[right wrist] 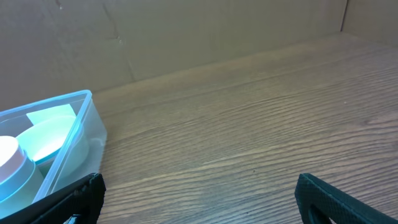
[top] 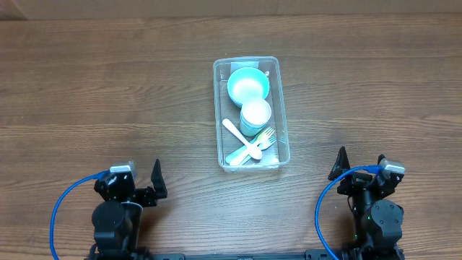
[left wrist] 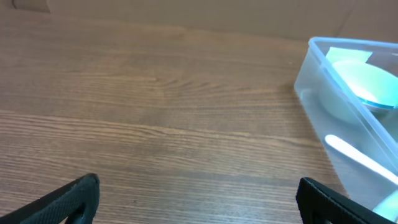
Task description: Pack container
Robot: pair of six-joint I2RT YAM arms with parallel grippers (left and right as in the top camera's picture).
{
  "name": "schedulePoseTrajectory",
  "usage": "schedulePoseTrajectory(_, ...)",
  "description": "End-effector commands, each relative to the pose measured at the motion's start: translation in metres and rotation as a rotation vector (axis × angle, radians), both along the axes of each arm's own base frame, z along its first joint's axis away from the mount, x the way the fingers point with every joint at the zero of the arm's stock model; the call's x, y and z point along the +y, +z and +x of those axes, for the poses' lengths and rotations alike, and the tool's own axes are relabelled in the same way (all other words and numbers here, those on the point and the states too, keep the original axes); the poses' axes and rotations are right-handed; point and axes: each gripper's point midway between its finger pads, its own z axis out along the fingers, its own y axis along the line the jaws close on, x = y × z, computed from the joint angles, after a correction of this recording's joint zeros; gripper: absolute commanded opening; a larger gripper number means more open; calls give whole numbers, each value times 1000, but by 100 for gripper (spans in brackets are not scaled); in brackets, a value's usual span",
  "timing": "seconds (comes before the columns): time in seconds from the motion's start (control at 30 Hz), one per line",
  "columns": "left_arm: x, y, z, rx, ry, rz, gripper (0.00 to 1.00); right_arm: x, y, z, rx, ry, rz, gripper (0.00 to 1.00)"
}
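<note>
The clear container [top: 216, 123] lies in the middle of the wooden table. Inside it are a light blue bowl [top: 249, 85], a stack of smaller pale bowls [top: 255, 115], a white spoon [top: 241, 138] and a green fork [top: 265, 138]. My left gripper [top: 137, 178] rests near the front left edge, open and holding nothing, with the container [left wrist: 317, 93] off to its right. At the front right my right gripper [top: 361, 171] is open too, nothing in it, and the container [right wrist: 84, 137] is at its left. Both are well apart from the tub.
A brown cardboard wall [right wrist: 186, 31] stands along the far edge of the table. Blue cables [top: 65, 206] loop beside each arm's base.
</note>
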Motion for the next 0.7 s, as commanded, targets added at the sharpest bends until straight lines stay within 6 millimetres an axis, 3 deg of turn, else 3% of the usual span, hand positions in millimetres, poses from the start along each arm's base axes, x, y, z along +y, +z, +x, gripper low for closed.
schedulePoseTrajectory(0.0,-2,-6,-1,-37,-14,2,100,0,2,0,-14,0,1,100)
schedulePoseTrajectory(0.67,-2,-8,0,-40,-16,1,100,0,2,0,-14,0,1,100)
